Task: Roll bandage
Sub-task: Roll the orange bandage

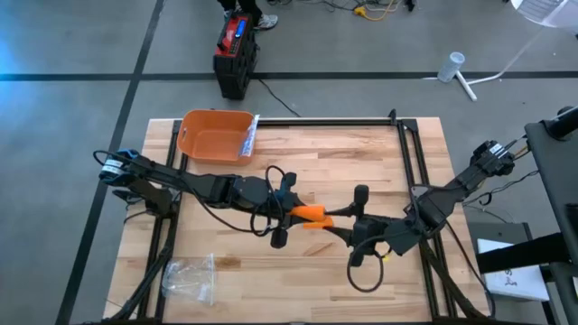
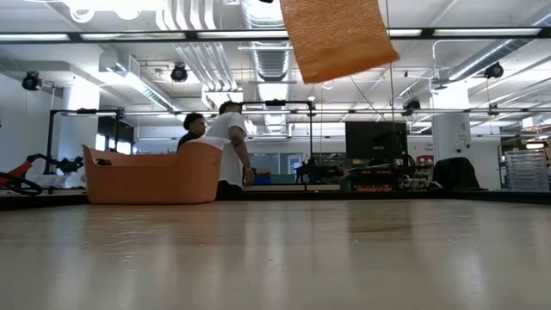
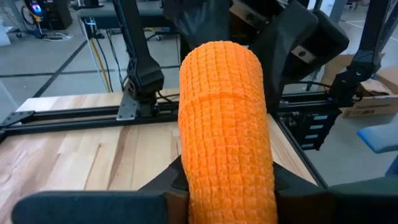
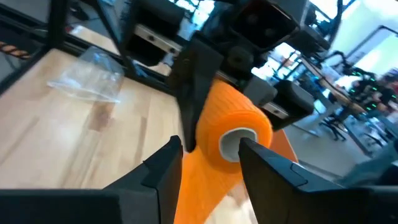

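Left tool (image 1: 291, 210) clamped on orange bandage roll (image 1: 312, 213), held above tabletop (image 1: 361, 153) centre. Right tool (image 4: 208, 152) part-open, fingers (image 4: 163, 163) either side of roll's end.

— Any text to read here, on the bandage (image 3: 227, 130) or the basket (image 1: 213, 134)?

— None. Both are plain orange (no print on either).

— The packet in the basket (image 1: 249, 137), or the box past the table (image 3: 365, 99)?

— Markings are there, too small to make out.
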Motion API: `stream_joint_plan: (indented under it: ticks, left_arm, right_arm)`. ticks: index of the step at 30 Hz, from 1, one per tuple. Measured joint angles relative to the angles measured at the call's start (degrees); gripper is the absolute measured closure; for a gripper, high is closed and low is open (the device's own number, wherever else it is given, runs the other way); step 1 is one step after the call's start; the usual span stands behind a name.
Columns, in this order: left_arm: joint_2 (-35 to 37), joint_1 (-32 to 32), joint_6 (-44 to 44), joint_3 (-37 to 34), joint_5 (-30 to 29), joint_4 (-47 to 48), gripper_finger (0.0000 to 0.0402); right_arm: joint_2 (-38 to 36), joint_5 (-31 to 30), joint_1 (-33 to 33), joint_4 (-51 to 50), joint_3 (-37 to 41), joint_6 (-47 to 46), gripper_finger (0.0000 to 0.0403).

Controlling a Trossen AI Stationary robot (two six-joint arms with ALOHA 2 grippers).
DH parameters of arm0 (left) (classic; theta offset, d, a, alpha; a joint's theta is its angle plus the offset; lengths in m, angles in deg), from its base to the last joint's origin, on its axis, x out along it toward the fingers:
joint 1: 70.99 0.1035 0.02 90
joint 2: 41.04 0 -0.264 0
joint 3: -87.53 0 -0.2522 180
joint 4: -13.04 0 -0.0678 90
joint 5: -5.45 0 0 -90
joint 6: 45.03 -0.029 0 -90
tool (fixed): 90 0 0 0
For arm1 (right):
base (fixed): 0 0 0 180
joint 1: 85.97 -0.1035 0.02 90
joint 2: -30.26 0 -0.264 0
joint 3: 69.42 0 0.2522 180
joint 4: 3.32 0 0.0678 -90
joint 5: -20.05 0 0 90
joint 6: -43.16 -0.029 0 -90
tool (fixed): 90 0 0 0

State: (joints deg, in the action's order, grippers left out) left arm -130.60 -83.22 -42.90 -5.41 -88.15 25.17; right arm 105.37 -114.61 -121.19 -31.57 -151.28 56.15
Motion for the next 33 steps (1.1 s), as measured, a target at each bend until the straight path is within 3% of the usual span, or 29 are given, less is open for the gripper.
stream_joint_plan:
  ticks: [15,24,29,33]
  left_arm:
    - [-0.07,-0.13,-4.47,0.0,0.0,0.23,0.0325]
    - [-0.04,-0.2,-7.64,-0.02,-0.44,0.27,0.0322]
    - [0.2,-0.62,-8.55,-0.02,-0.64,0.21,0.0298]
    - [1.69,-0.99,-9.09,0.15,-1.1,-0.52,0.0262]
  right_arm:
    - [2.72,2.51,2.19,5.01,0.0,1.4,0.0275]
    - [2.51,2.61,3.09,4.8,0.0,-0.41,0.0327]
    - [2.08,3.04,3.24,4.73,0.0,-0.16,0.0386]
    - [-0.66,3.45,2.56,2.48,0.04,-0.76,0.0391]
